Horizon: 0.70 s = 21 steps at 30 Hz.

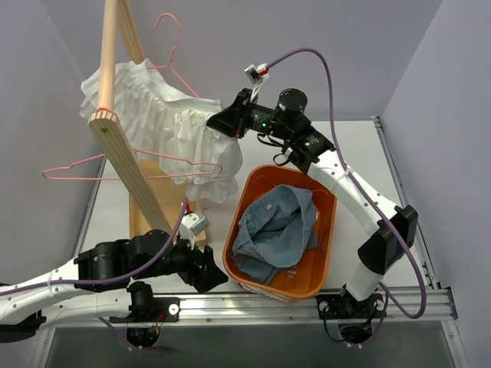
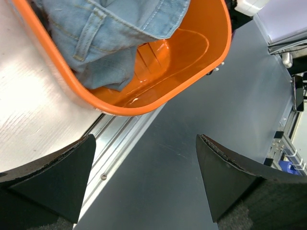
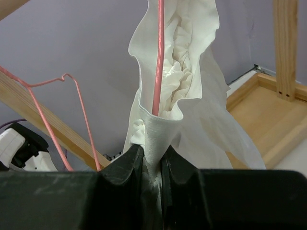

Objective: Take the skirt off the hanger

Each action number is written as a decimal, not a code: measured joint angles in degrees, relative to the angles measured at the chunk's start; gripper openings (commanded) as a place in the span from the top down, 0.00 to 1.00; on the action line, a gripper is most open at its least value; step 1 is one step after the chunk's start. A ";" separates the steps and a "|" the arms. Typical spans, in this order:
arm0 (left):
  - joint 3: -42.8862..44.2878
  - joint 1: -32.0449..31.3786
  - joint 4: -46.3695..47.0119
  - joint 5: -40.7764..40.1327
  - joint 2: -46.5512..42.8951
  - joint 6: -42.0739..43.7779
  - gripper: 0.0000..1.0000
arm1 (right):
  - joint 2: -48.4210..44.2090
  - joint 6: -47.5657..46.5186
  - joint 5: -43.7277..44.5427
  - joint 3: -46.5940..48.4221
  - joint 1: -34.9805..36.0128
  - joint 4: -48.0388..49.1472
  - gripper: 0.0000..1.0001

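Entry, taken from my remote console; all places are given from the wooden rack.

- Step in hand: freeing the garment. The grip is made, the pull-off is not yet done.
- Skirt, white, ruffled: one. It hangs bunched at the rack's upper end, on a hanger.
- Hangers, pink wire: two. One runs up inside the skirt's waistband. The other hangs bare lower down the rack. From above I cannot tell for certain which hook belongs to which wire.
- Right gripper: one, just right of the rack. Its jaws are pinched nearly closed on a fold of the skirt's edge below the wire.
- Left gripper: one, near the rack's foot. Its jaws are spread wide and it holds nothing.
- Basket, orange: one, right of the rack's foot, holding one denim garment.

Next move, as I judge it: draw the pinched cloth down and away from the rack so the waistband slips off the wire. The hanger must stay put. It may swing, so the free arm could steady it.
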 measured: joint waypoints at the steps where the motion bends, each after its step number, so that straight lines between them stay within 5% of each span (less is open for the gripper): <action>1: 0.35 0.00 0.24 0.39 0.55 0.04 0.06 | -1.27 0.15 0.24 -1.68 -0.81 0.15 1.00; 21: 16.57 0.00 6.62 11.56 19.17 4.42 0.00 | -32.83 -1.99 10.51 -21.05 -10.12 -17.92 1.00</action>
